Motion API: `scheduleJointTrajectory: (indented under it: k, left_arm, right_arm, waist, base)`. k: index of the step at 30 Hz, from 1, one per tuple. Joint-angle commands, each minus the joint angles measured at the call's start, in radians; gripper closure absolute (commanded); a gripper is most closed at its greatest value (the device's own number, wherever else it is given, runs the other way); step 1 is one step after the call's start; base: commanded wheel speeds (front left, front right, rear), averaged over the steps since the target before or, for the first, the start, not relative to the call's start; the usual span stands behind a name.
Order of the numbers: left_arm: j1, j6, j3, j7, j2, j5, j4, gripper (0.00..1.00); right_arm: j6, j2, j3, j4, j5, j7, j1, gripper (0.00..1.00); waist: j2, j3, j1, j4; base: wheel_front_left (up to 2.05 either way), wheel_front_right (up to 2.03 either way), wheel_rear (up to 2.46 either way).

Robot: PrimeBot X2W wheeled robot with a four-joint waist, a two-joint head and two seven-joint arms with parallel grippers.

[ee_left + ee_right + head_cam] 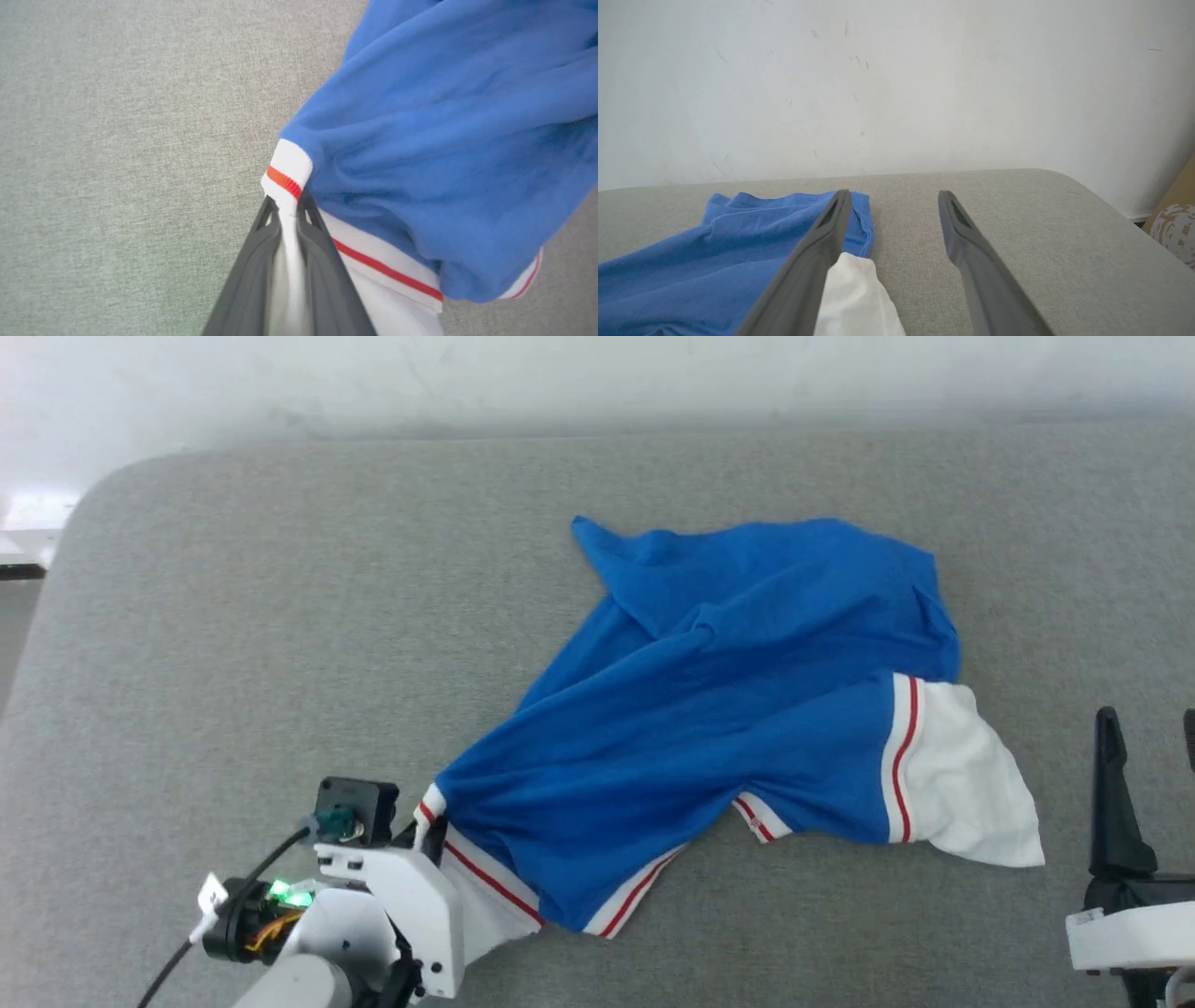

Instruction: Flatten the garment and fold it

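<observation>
Left hand (287,207) pinches the shirt's (728,709) 7 o'clock sleeve; the wide-open right hand (894,196) should take the 4 o'clock sleeve, then spread.

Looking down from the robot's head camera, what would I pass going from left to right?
The left gripper, clamped on a striped edge → the garment, its blue body → its white sleeve → the right gripper, open.

Grey fabric surface (280,616), white wall (896,84), brown box (1185,189)
</observation>
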Motion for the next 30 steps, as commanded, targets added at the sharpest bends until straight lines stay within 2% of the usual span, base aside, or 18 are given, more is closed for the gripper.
scheduleJointTrajectory:
  k: [1, 5, 8, 13, 15, 20, 25, 30]
  left_arm:
    - [0.010, 0.010, 0.008, -0.017, -0.008, -0.005, -0.009, 0.00]
    - [0.025, 0.013, 0.022, -0.061, -0.052, -0.036, -0.034, 0.00]
    - [0.014, 0.003, 0.045, -0.071, -0.058, -0.063, -0.078, 0.00]
    - [-0.109, -0.006, 0.057, -0.084, -0.030, 0.004, -0.123, 0.00]
    - [-0.185, -0.015, 0.043, -0.103, -0.042, 0.050, -0.104, 0.00]
    - [-0.369, -0.091, -0.036, -0.138, -0.126, 0.112, 0.036, 0.00]
    - [-0.508, -0.172, -0.098, -0.111, -0.206, 0.114, 0.253, 0.00]
    - [-0.618, -0.215, -0.123, -0.051, -0.228, 0.122, 0.456, 0.00]
  right_arm:
    - [-0.001, 0.002, 0.006, -0.006, -0.008, 0.004, 0.005, 0.00]
    - [-0.001, 0.002, 0.013, -0.007, -0.009, 0.013, 0.002, 0.00]
    - [-0.001, 0.002, 0.013, -0.009, -0.008, 0.016, 0.006, 0.00]
    - [-0.001, 0.002, 0.003, -0.009, -0.006, 0.013, 0.011, 0.00]
    - [-0.001, 0.002, 0.008, -0.010, -0.003, 0.012, 0.005, 0.00]
    - [-0.001, 0.002, 0.013, -0.022, -0.011, 0.009, -0.024, 0.00]
    - [-0.001, 0.002, 0.009, -0.039, -0.018, 0.013, -0.048, 0.00]
    - [-0.001, 0.002, 0.016, -0.045, -0.014, 0.011, -0.064, 0.00]
  waist:
    - [-0.0001, -0.022, 0.0002, 0.023]
    - [-0.0001, -0.033, 0.0002, 0.027]
    - [-0.0001, -0.040, 0.0002, 0.028]
    - [-0.0001, -0.035, 0.0002, 0.033]
    - [-0.0001, -0.023, 0.0002, 0.028]
    - [-0.0001, 0.018, 0.0002, -0.003]
    - [-0.0001, 0.065, 0.0002, -0.049]
    - [-0.0001, 0.118, 0.0002, -0.099]
  base:
    - [0.00, 0.00, 0.00]
    - [0.00, 0.00, 0.00]
    - [0.00, 0.00, 0.00]
    - [0.00, 0.00, 0.00]
    - [0.00, 0.00, 0.00]
    - [0.00, 0.00, 0.00]
    - [0.00, 0.00, 0.00]
    - [0.00, 0.00, 0.00]
